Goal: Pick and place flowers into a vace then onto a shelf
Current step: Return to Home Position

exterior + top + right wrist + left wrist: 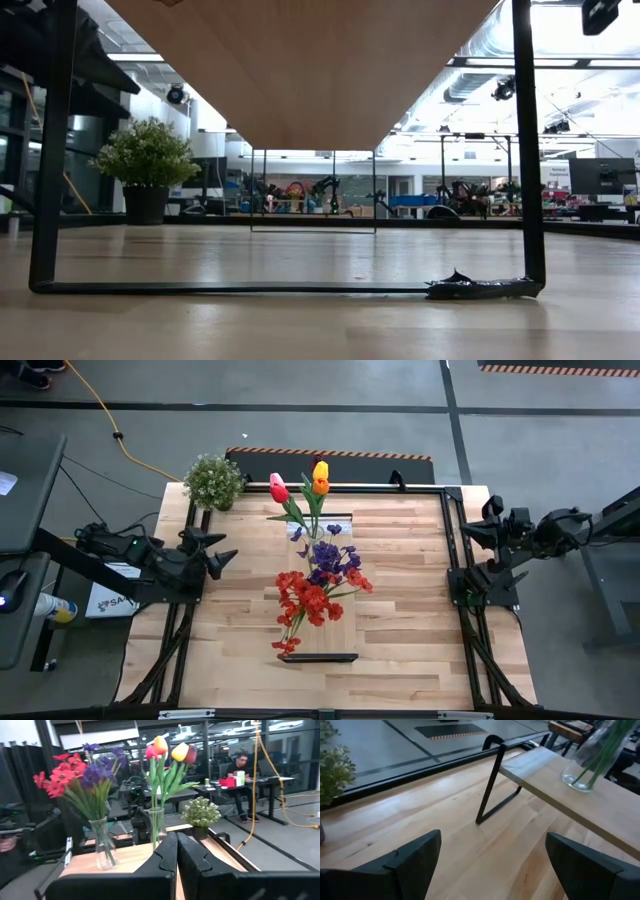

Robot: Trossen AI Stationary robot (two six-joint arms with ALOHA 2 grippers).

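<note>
- At the table's left edge, the left gripper (220, 556) sits with its fingers spread wide.
- At the right edge, the right gripper (472, 532) has its fingers pressed together.
- Between the arms, the shelf (340, 642) runs front to back.
- On it the tulips (305, 488) stand upright at the far end and the red and purple sprays (318, 585) at mid-shelf.
- The blooms hide the vases from above. The right wrist view shows the tulip vase (156, 827) and the spray vase (104, 847).
- The low view shows the shelf's underside.

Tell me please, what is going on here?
Nothing is being handled at this moment. The tulip vase and the spray vase stand on the shelf. The left pincer is open at the left side of the table. The right pincer is shut at its right side. Both are empty.
</note>
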